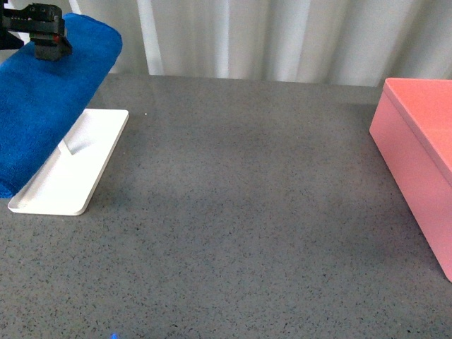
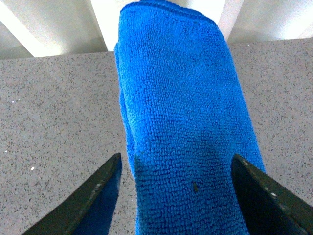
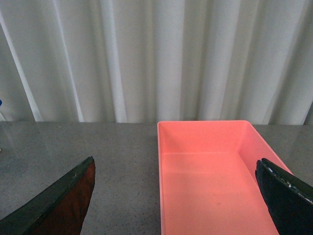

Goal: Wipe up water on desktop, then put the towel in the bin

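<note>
The blue towel [image 1: 42, 92] hangs folded over a rack at the far left of the desktop [image 1: 247, 212]. My left gripper [image 1: 48, 42] hovers open just above the towel's top fold. In the left wrist view the towel [image 2: 181, 122] fills the space between the two spread fingers [image 2: 98, 196], and I cannot tell whether they touch it. The pink bin [image 1: 417, 141] stands at the right edge. In the right wrist view my right gripper [image 3: 175, 161] is open above the bin's [image 3: 159, 171] near end, which looks empty inside. Water is out of view.
A flat white tray [image 1: 92, 141] with a short upright rod [image 1: 68, 148] lies under the towel at the left. White curtains [image 1: 268, 35] hang behind the desktop's far edge.
</note>
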### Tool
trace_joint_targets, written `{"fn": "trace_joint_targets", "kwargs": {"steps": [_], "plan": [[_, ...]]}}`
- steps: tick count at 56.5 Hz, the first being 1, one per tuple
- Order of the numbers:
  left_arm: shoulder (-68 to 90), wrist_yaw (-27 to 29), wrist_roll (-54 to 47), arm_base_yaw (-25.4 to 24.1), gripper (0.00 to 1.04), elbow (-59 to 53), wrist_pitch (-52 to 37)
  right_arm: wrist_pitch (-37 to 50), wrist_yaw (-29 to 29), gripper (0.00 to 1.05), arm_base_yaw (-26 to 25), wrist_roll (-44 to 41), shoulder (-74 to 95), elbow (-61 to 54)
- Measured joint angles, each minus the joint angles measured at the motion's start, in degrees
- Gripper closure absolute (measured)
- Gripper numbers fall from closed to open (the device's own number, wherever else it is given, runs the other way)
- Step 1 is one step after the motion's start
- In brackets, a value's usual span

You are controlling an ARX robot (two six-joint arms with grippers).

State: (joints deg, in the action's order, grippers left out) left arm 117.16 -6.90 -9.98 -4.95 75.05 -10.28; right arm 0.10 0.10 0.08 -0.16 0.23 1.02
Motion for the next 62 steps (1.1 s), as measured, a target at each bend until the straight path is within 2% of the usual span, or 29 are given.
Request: {"fn": "trace_joint_targets", "kwargs": {"steps": [11,17,22,37,52,57,62], "plan": [[-0.5,-0.3,-0.3,0.1,0.66,-1.4,-0.2,0.0,0.0,0.07,0.0,0.0,0.0,0.0],[-0.7,-0.5,-0.5,0.2,0.89,-2.1,0.6,0.0,0.0,0.07,0.0,0.0,0.0,0.0],[-1.0,-0.5,-0.5,0.3,1.02,-2.5,0.6,0.0,0.0,0.07,0.0,0.0,0.0,0.0],[-4.3,-1.7,1.7,0.2,1.01,-2.6,-1.1,0.0,0.0,0.07,0.0,0.0,0.0,0.0],[-11.7,-7.3,6.4,-1.5,1.01,-2.4,-3.0,0.0,0.0,0.07,0.0,0.0,0.0,0.0],[-14.1,-11.0,9.0,-1.8,1.01,-2.7,-4.6,0.0,0.0,0.07,0.0,0.0,0.0,0.0],[-19.3,-19.3,14.5,-1.3,1.01,-6.0,-7.6,0.0,0.0,0.07,0.0,0.0,0.0,0.0]]}}
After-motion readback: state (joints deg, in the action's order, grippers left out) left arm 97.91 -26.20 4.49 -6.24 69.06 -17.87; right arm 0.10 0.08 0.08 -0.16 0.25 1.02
